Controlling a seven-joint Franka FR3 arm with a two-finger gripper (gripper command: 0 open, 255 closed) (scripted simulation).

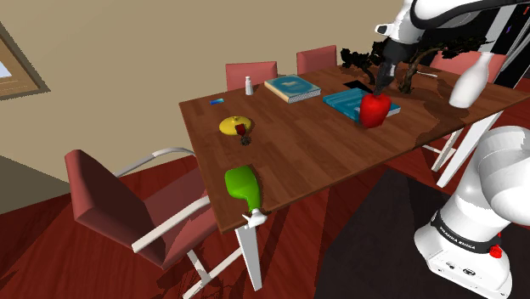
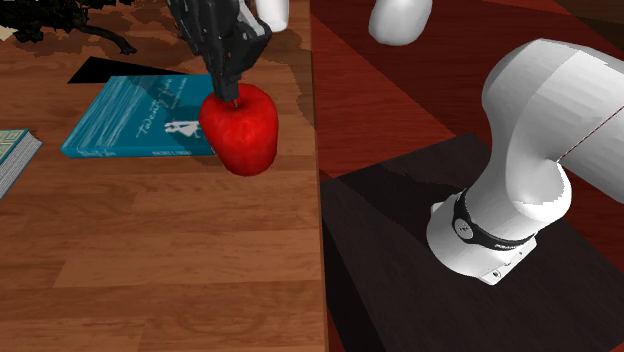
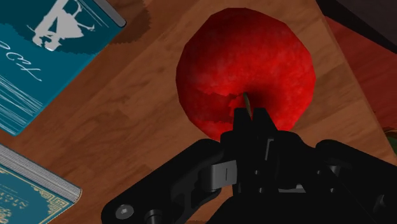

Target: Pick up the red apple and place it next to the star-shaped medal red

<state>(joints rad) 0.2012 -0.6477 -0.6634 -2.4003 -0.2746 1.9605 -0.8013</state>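
Pinching the stem atop the red apple (image 3: 245, 70), gripper (image 3: 249, 116) has its fingers drawn together w/ no gap btwn them. Apple is nr the table's (image 1: 314, 157) stand-side edge, just beside teal book (image 2: 140, 115). Red medal (image 1: 235, 126) lies well apart, twd table's opposite end.

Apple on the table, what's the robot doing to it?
The robot's black gripper is on top of the red apple, with its fingers pinched shut at the stem. The apple is near the edge of the wooden table, right beside a teal book. I can't tell if it is lifted off the table. The red medal it should go next to lies well apart, toward the shoulder view's left.
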